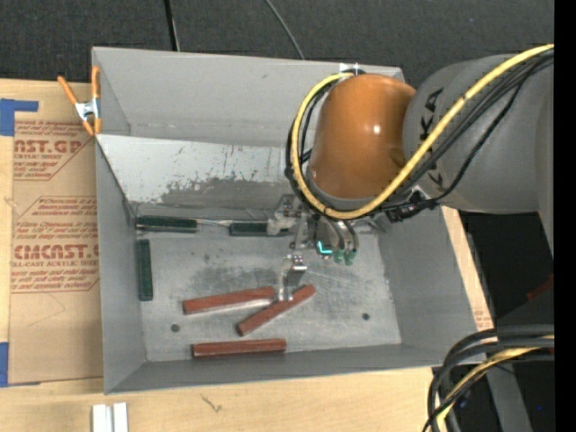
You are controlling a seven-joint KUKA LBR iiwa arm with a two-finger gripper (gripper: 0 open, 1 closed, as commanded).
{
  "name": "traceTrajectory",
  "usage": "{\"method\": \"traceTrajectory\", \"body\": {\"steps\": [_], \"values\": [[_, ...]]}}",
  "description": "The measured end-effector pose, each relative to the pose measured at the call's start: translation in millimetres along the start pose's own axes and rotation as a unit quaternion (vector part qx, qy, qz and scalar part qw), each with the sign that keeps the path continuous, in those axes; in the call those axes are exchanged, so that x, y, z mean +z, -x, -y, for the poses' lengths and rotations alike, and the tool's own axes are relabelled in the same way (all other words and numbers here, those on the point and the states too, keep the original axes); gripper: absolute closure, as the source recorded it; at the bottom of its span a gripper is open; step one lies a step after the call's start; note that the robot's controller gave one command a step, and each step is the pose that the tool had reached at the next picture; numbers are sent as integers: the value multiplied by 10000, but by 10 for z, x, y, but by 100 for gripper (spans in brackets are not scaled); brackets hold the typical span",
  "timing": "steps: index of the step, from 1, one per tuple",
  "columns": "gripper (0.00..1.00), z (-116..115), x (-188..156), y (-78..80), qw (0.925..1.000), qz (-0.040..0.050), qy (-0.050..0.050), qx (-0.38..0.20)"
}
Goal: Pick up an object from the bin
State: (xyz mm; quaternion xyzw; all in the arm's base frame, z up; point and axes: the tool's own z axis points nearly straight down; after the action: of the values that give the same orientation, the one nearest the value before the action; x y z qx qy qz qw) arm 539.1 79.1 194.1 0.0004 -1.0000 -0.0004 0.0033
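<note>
Camera view looks down into the grey bin [112, 241], where the arm [486, 133] with its orange cover [360, 142] reaches in from the right. Three dark green sticks [144, 270] lie toward the left and back of the floor, the right-hand one at the back reaching up to the hand [291, 286]. Three red-brown sticks [238, 348] lie nearer the front. One of them, the slanted red-brown stick [270, 313], runs from lower left to upper right, and its upper right end sits right under the hand (touching it, as far as I can judge). Whether the hand is spread or pressed together I cannot tell. A grasp, I judge, would have to close across that slant, not along it
</note>
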Motion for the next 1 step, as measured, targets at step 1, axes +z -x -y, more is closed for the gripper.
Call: {"method": "traceTrajectory", "body": {"steps": [1], "values": [[0, 3, -41, 18, 10000, 39, 3, 1]]}}
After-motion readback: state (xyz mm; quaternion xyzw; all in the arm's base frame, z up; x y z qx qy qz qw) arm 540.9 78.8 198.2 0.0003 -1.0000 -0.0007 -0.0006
